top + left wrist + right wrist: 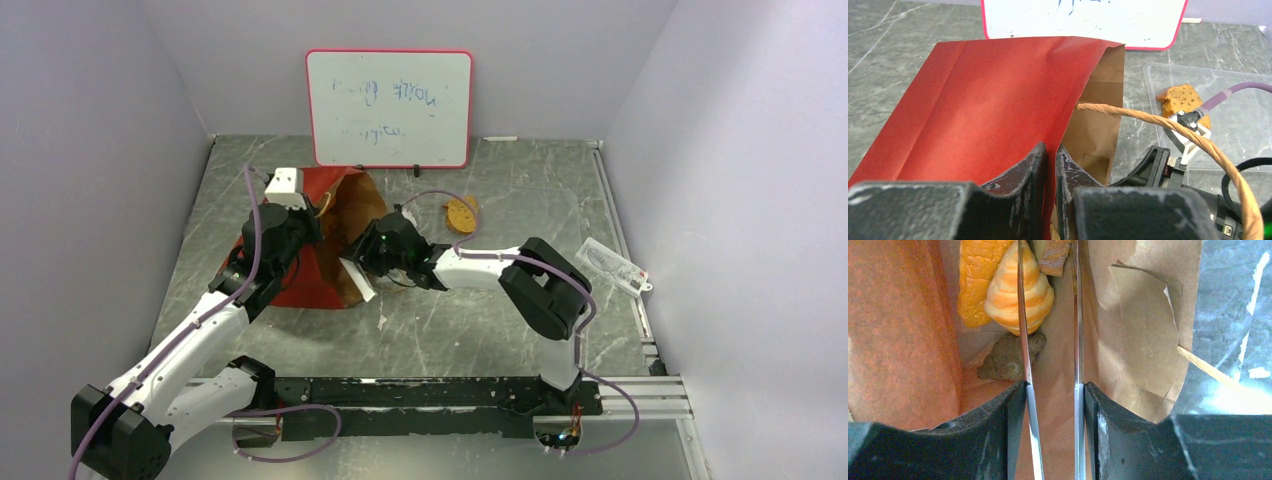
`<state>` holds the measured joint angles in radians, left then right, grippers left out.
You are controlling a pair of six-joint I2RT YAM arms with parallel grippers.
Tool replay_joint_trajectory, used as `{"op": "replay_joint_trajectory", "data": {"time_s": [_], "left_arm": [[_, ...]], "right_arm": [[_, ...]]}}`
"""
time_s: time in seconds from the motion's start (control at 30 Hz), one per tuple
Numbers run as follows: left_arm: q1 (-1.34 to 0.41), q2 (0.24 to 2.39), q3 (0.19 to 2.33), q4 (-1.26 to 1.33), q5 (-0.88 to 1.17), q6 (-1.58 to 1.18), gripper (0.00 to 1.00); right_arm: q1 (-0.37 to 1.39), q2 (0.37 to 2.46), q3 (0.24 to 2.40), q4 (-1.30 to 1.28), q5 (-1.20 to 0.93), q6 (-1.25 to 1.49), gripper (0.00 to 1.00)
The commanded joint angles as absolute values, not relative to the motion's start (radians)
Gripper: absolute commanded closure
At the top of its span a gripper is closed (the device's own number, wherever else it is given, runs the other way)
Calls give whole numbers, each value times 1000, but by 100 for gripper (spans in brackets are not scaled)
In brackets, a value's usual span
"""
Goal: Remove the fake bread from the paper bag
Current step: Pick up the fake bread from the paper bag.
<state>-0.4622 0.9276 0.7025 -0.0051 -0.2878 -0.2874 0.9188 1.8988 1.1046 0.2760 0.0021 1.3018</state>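
Note:
The red paper bag lies on its side with its brown mouth toward the right; it also fills the left wrist view. My left gripper is shut on the bag's upper wall at the mouth. My right gripper is inside the mouth, fingers apart, with two thin pale strips running forward along their inner faces. Deep in the bag lie a long orange loaf, a striped tan-orange roll and a brown piece. Another bread slice lies outside the bag.
The outside slice rests on a clear plastic tray. The bag's orange-tan loop handle arcs beside my left gripper. A whiteboard leans on the back wall. A clear packet lies at the table's right edge.

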Motion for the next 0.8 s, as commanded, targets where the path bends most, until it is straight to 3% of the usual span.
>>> {"op": "replay_joint_trajectory", "data": {"time_s": [0.0,0.57,0.67,0.77], "left_arm": [[-471,907,727,25,-258,-267,93],[-471,897,731,40,-197,-210,93],[-471,901,736,36,-203,-209,93],[-471,905,742,31,-209,-209,93]], "right_arm": [[905,1939,1158,291,-34,1314,56],[843,2092,1275,314,-161,1296,60],[835,2103,1277,314,-173,1290,71],[833,2094,1260,317,-177,1274,89]]}}
